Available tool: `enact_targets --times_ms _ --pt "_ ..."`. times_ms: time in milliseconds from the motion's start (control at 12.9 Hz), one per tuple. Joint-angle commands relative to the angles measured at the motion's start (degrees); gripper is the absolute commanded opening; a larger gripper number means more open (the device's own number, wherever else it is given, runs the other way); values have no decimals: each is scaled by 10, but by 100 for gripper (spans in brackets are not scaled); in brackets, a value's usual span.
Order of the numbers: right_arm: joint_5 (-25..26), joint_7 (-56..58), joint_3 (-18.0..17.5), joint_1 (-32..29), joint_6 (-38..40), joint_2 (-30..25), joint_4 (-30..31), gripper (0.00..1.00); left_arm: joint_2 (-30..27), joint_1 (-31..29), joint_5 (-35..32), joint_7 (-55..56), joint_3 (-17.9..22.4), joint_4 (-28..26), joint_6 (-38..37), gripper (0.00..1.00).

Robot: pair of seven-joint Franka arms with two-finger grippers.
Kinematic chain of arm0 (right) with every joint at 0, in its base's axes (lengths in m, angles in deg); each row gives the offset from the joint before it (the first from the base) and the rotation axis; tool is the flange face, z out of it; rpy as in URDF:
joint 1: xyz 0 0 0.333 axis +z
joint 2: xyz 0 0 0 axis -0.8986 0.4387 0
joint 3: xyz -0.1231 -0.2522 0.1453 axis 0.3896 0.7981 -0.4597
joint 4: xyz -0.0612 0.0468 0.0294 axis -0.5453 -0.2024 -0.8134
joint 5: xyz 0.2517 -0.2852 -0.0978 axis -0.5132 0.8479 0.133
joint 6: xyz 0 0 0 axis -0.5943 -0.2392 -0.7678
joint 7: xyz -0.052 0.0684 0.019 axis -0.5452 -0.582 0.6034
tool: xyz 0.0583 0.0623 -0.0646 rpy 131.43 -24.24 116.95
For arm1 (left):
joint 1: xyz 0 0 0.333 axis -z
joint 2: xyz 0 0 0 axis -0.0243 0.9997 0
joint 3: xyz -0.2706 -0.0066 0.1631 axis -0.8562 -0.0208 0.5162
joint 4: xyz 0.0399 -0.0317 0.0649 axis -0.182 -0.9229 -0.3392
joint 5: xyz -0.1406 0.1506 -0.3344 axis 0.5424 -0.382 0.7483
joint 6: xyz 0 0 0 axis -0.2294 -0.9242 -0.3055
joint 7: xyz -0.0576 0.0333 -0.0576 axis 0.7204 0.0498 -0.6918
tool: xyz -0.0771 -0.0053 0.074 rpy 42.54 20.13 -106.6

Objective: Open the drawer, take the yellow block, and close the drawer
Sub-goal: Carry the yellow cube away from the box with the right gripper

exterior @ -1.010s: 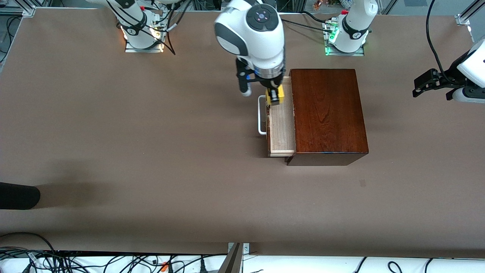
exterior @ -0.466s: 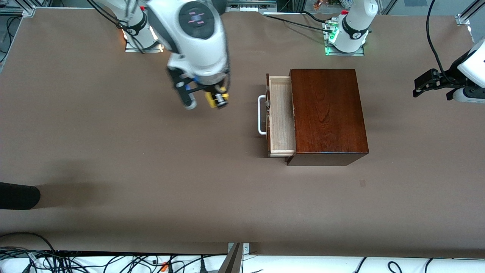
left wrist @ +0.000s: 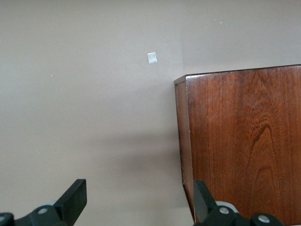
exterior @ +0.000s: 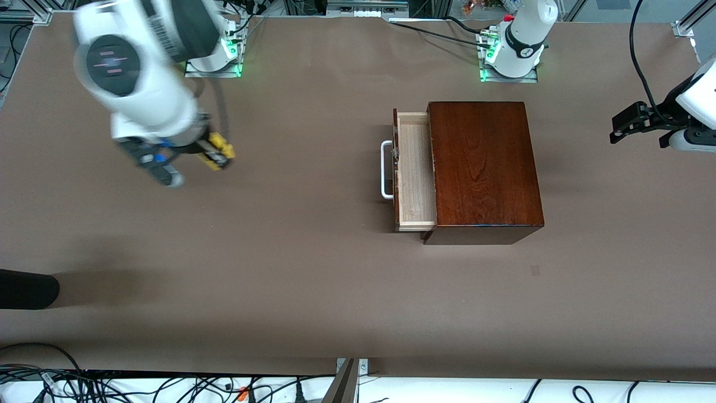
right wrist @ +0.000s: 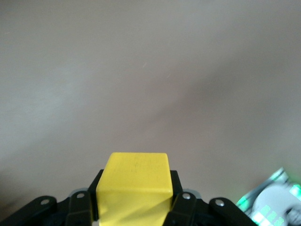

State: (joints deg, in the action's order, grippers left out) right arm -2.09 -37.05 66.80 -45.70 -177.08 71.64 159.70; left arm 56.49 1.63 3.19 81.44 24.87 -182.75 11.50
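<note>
Brown matting covers the tabletop (exterior: 291, 280), bare but for a mahogany box (exterior: 481, 168) near the edge where the arm bases stand, toward the left arm's end. Its drawer (exterior: 415, 179) is pulled open, the pale wood lining bare and the white handle (exterior: 385, 170) facing the right arm's end. The yellow block (right wrist: 135, 188) is already out: the right gripper (exterior: 215, 154) has its fingers pinched on it, up over open tabletop near the right arm's base corner. So opening and taking look done; closing the drawer is left, and the block may need setting down first. The left gripper (left wrist: 136, 207) waits, fingers spread, over the tabletop just off the box's side at the left arm's end. Nothing lies before the drawer front to block a push.
</note>
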Motion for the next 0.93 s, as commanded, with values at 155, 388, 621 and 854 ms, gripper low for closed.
enact_targets --times_ms 155,388,621,854 --pt "-28 288 148 1 -122 -30 129 20 8 0 -12 2 -2 17 -6 100" --pt "-82 476 210 -24 -202 45 125 20 8 5 14 -3 -3 17 -46 100" --pt "-188 626 210 -81 -299 147 119 20 8 13 47 -2 -48 17 -94 100" --pt "-207 649 210 -95 -359 232 96 20 37 16 65 0 -152 17 -109 100"
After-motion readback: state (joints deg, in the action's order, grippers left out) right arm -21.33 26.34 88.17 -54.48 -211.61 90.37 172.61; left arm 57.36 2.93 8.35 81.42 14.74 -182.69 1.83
